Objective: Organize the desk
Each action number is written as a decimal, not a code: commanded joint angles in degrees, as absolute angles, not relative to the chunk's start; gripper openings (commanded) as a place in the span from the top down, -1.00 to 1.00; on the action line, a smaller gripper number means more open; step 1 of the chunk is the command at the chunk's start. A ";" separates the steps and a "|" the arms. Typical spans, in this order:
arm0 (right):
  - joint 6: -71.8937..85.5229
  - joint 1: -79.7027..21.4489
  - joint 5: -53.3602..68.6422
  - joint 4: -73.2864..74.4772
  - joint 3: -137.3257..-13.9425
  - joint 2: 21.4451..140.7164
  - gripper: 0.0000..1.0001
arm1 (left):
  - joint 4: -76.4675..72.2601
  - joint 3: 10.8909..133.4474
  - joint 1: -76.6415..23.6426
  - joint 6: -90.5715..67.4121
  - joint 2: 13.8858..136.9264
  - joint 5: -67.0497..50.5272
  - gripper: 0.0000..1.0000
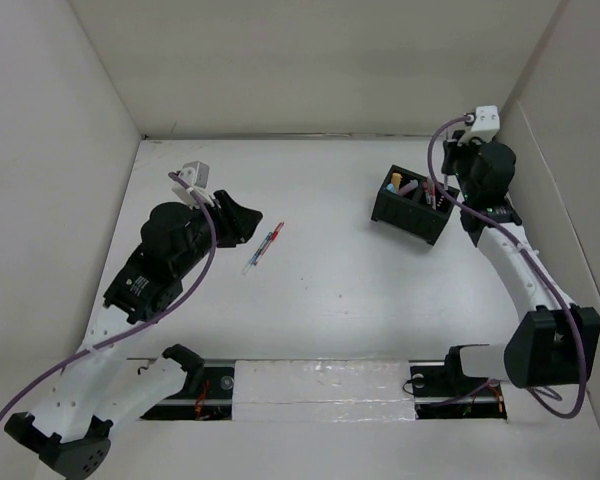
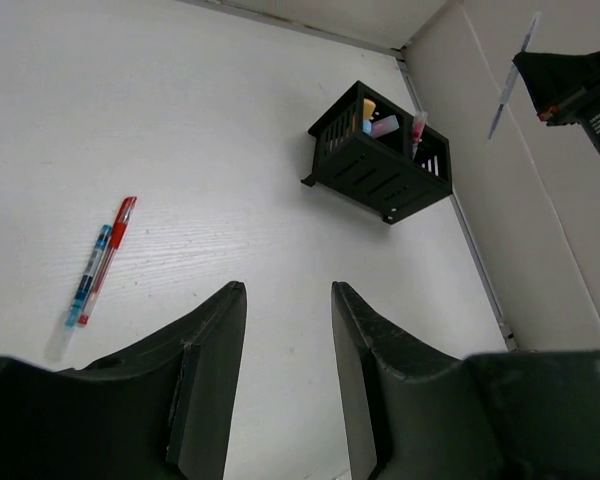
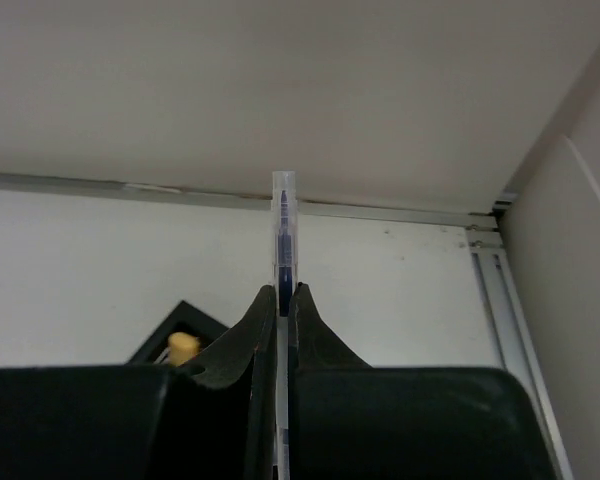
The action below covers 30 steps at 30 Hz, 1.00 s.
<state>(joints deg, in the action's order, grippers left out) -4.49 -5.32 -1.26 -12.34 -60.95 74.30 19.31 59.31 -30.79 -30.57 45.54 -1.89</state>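
**Black claw pinches a clear pen beside the box**

The small black slotted plastic box (image 1: 412, 207) stands on the large flat white matte desk (image 1: 340, 300). The desk spreads away under the box on all sides until it meets the white panel walls (image 1: 310, 60). The far wall and the right-hand wall are the two nearest the box.

Poking up from the box's compartments are a yellow-topped stick (image 2: 368, 108), a pale pink piece (image 2: 385, 125) and a red-and-pink pen (image 2: 417, 125).

Just to the right of the box and higher than its rim is the right claw (image 3: 283, 292). Its two black fingers are pressed together on a clear plastic pen with a dark blue core (image 3: 283, 230). The pen stands upright in the grip, with its end rising above the fingertips.

Well to the left of the box, a slim red pen (image 2: 108, 255) and a slim blue pen (image 2: 88, 275) lie flat on the desk. They are side by side and nearly parallel.

Farther left again, beyond that pair, is the left claw (image 2: 287, 300). It hangs above the desk facing the box, fingers spread, with only bare white surface showing in the gap.
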 commanded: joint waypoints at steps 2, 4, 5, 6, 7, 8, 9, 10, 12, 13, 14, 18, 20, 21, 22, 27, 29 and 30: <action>-6.59 1.83 15.00 -21.69 -59.68 78.48 1.00 | 14.50 59.33 -31.11 -30.59 46.75 -2.63 0.27; -7.12 3.16 17.13 -22.93 -60.81 81.72 1.00 | 14.07 59.41 -31.11 -30.32 48.07 -2.81 0.27; -7.38 4.30 18.36 -23.55 -61.34 83.04 1.00 | 13.89 59.50 -31.11 -30.41 48.34 -2.81 0.27; -7.38 4.83 20.72 -23.55 -62.22 84.36 1.00 | 13.71 59.41 -31.11 -30.50 48.60 -2.64 0.27; -7.38 4.83 21.96 -23.64 -63.97 85.59 1.00 | 13.28 59.76 -31.11 -30.59 49.13 -2.64 0.27; -7.38 5.62 23.10 -23.82 -64.51 87.61 1.00 | 13.10 59.85 -31.11 -30.67 49.48 -2.81 0.27; -7.21 5.62 23.99 -23.82 -65.03 88.32 1.00 | 12.92 60.20 -31.11 -30.67 50.27 -2.81 0.27; -7.29 6.15 24.08 -23.91 -65.13 88.85 1.00 | 12.83 60.64 -31.11 -30.76 50.53 -2.81 0.27; -7.38 6.15 24.26 -24.34 -64.17 89.73 1.00 | 12.92 60.91 -31.11 -30.85 51.06 -2.81 0.26; -7.38 6.15 24.34 -24.78 -63.46 89.82 1.00 | 12.83 60.73 -31.11 -30.85 51.06 -2.81 0.26; -7.38 6.15 24.17 -25.92 -61.11 89.74 1.00 | 12.83 60.65 -31.11 -30.94 51.06 -2.46 0.26; -6.24 6.15 22.33 -28.74 -55.73 88.69 0.98 | 14.23 60.21 -31.11 -30.76 50.98 -1.67 0.25; -5.98 6.15 22.24 -29.35 -54.23 87.98 0.70 | 14.33 60.47 -31.11 -30.59 51.06 -1.41 0.25; -5.80 6.15 21.89 -29.62 -53.01 87.46 0.47 | 14.33 60.73 -31.11 -30.50 51.24 -1.41 0.25; -5.71 6.15 21.80 -29.88 -52.65 86.06 0.37 | 14.33 61.17 -31.11 -30.41 51.59 -1.41 0.25; -5.54 6.15 21.01 -28.92 -52.65 80.95 -0.04 | 14.59 62.49 -31.11 -29.88 52.29 -1.14 0.25; -5.28 5.54 20.31 -27.08 -54.14 78.14 -0.05 | 14.85 63.54 -31.11 -29.79 52.21 -1.23 0.24; -5.10 4.32 19.95 -26.20 -54.66 77.35 -0.04 | 15.11 64.07 -31.11 -29.62 52.38 -1.23 0.24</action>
